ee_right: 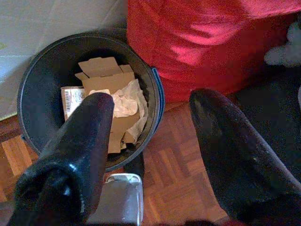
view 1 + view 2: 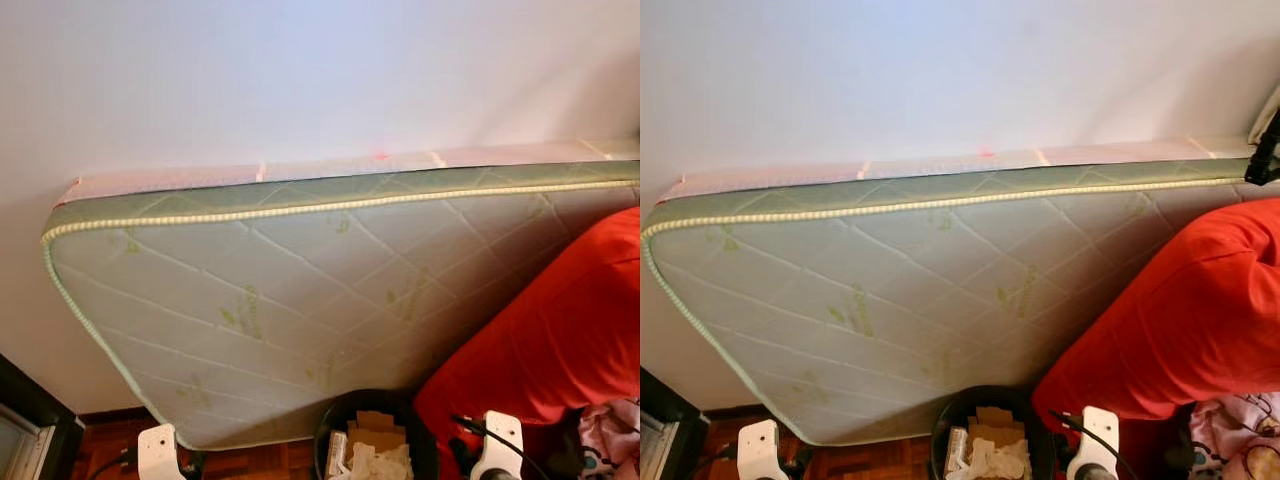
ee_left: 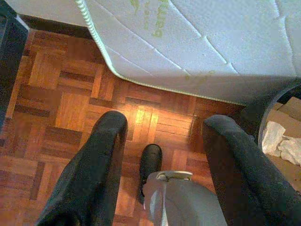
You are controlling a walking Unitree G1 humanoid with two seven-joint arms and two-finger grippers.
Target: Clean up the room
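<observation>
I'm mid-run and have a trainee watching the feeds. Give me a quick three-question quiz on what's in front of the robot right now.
1. True or false: the black bin already holds cardboard and crumpled paper.
2. What leans against the white wall? A) a folded table B) a quilted mattress C) a door
3. Fill in: both the left claw and the right claw hang over the parquet floor with fingers ____.

Key
1. True: cardboard pieces and white paper lie inside.
2. B; it stands on its edge beside the red beanbag.
3. Open, nothing held.
</observation>
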